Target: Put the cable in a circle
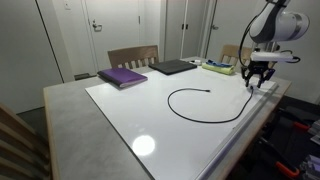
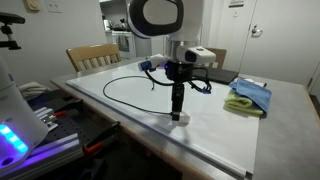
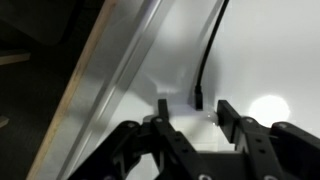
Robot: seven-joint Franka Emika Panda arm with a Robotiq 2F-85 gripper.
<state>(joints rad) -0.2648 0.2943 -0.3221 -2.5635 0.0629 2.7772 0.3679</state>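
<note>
Across the scene stretches the white bench (image 1: 125, 112), with its metal-edged rim visible in the wrist view. At its far edge in an exterior view lie a purple book (image 1: 122, 77) and a dark flat item (image 1: 173, 67). Folded cloths (image 2: 249, 95) rest near one corner. The arm (image 2: 155, 16) reaches down at the bench edge. The cable (image 1: 169, 100) lies flat on the white top in an open curve that does not close; one end points inward and the other runs to the pincer. The pincer (image 3: 193, 112) stands low over the bench with its jaws apart and grips nothing. The cable's plug end (image 3: 200, 98) lies between the fingertips.
</note>
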